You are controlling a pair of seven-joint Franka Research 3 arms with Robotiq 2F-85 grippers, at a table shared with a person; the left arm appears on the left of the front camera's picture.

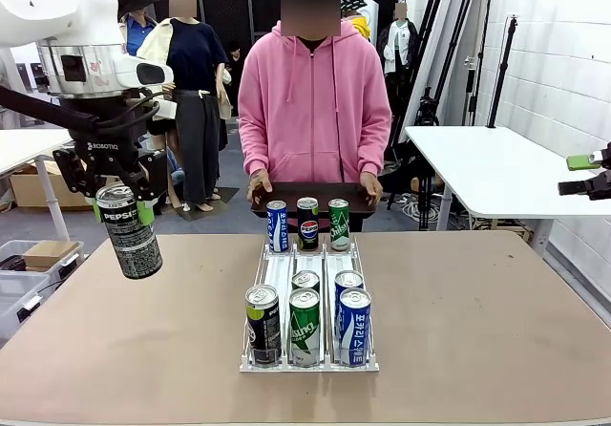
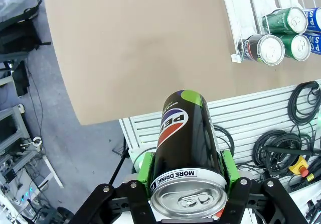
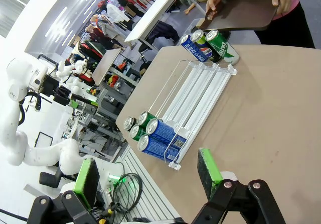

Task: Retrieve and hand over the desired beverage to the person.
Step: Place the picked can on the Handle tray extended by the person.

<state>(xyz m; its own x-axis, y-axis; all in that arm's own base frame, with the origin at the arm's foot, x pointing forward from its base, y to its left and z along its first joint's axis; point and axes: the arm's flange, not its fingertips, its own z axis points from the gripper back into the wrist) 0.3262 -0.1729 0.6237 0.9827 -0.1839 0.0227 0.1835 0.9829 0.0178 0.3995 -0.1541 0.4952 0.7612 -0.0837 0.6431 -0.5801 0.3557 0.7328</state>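
Now: black Pepsi can aloft on the left

So the left gripper (image 1: 122, 212) has the Pepsi can (image 1: 129, 233) clamped. Its green pads (image 1: 145, 213) press on either side just below the rim. The can hangs clear of the table (image 1: 477, 330), up in the air at its left side.

The long axis is close to upright, leaning a touch. The silver lid with its pull tab points up and slightly left, the base down toward the tabletop. From the left wrist, the lid faces the camera and the body runs away toward the table's edge below. It's a slim, tall cylinder of glossy black metal, with white lettering along its length, a red-and-blue roundel and a green patch near the base.

Over on the right, the right gripper (image 1: 582, 174) is spread wide with nothing between its pads. It is raised and well apart from everything on the table.

Mid-table, a clear three-lane rack (image 1: 274, 271) runs near to far on the smooth tan top. Three cans (image 1: 307, 223) stand at its far end: blue, black, green. Five more (image 1: 305, 326) crowd the near end. At the far side the person (image 1: 313, 101) in pink holds a flat dark tray (image 1: 315, 197) in both hands, just beyond the rack.
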